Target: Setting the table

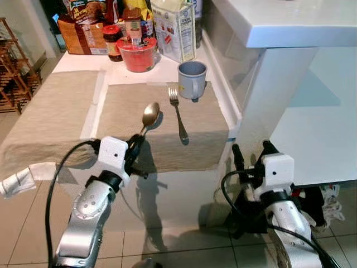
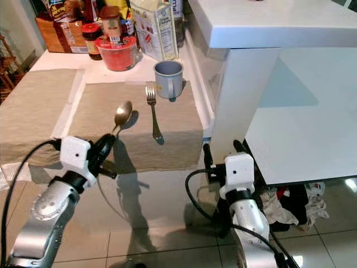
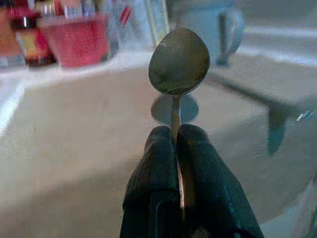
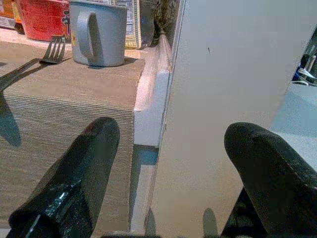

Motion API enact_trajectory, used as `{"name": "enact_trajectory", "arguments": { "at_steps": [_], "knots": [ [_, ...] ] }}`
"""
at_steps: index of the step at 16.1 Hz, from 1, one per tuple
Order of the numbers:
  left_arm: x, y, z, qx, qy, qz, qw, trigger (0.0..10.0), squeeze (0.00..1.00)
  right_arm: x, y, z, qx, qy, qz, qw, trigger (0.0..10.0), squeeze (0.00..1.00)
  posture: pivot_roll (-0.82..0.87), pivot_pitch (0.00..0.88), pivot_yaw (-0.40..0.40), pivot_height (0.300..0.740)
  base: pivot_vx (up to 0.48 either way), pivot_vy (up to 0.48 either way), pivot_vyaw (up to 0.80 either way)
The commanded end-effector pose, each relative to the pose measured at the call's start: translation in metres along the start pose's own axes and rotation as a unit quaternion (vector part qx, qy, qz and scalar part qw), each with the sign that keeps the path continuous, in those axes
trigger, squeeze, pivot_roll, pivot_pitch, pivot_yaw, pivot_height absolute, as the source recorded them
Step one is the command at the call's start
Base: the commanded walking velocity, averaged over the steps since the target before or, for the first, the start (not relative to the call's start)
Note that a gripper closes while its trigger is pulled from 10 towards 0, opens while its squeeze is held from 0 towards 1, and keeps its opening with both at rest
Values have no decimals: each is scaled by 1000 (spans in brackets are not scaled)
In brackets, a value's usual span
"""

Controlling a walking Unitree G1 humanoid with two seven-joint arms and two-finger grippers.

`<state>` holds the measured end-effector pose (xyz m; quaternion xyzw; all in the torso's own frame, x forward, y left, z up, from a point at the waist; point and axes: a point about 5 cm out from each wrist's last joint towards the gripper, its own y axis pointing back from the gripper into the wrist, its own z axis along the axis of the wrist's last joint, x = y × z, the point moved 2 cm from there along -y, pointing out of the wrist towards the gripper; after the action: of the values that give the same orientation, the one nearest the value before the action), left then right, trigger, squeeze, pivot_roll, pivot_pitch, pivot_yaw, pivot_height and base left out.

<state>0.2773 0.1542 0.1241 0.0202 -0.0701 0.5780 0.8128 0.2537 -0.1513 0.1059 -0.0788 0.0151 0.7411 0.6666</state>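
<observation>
Our left gripper (image 1: 135, 146) is clamped on the spoon (image 1: 149, 115), held above the placemat (image 1: 128, 111); its long axis points to 1 o'clock, with the fork (image 1: 178, 114) toward 2 o'clock. Our right gripper (image 1: 252, 152) hangs open.

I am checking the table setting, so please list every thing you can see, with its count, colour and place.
spoon: 1, silver, held above the near placemat, left of the fork
fork: 1, silver, flat on the near placemat, tines toward the mug
mug: 1, grey-blue, far right corner of the near placemat
placemats: 2, beige, side by side on the white table
red tub: 1, red, behind the placemats
carton: 1, white, right of the red tub
jars and packets: several, mixed colours, far end of the table
left hand: 1, black fingers, shut on the spoon handle
right hand: 1, black fingers, open, low beside the table's right edge
</observation>
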Motion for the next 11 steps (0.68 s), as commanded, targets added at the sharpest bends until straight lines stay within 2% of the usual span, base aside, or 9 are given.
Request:
{"name": "enact_trajectory", "arguments": {
  "at_steps": [1,9,11],
  "knots": [
    [3,0,8,-11,2,13,1000,0,0,-5,-2,1,-5,-1,-6,1000,10000,0,-13,0,20,731,0,0,0],
    [-6,-4,12,-22,8,5,1000,0,0,-9,-7,-4,-2,-3,-13,1000,10000,0,-15,0,22,731,0,0,0],
    [-7,-4,16,-29,7,5,1000,0,0,-10,-7,-6,0,-4,-14,1000,10000,0,-15,0,23,731,0,-463,0]
  ]
}}
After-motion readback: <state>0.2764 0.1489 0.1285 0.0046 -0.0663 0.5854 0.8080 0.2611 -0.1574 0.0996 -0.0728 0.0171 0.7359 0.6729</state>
